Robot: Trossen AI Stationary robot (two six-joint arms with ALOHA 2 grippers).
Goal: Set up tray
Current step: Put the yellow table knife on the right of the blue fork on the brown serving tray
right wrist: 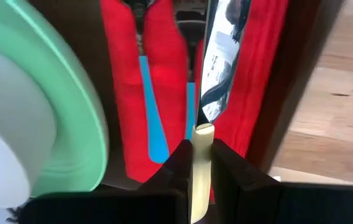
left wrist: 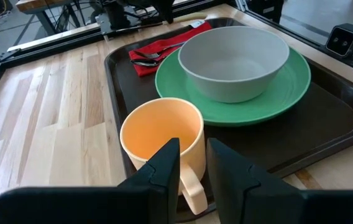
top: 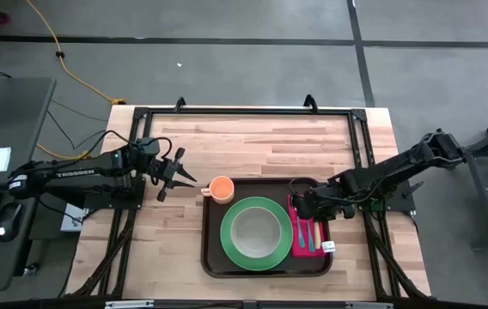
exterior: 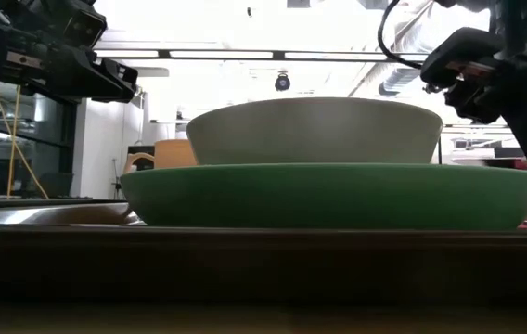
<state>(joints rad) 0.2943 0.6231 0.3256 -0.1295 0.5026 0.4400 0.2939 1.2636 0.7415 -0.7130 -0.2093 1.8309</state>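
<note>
Directly beneath the right gripper (top: 306, 206) lies the tray (top: 214, 257).

Bare table (top: 253, 142) beyond crowded tray (top: 212, 257)

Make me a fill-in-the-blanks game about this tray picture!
1. The bowl sits on the green ____.
2. The orange cup stands at a corner of the ____.
3. The right gripper is shut on a ____ over the red napkin.
4. The left gripper is open above the bare table, beside the ____.

Missing words: plate; tray; knife; cup
</note>
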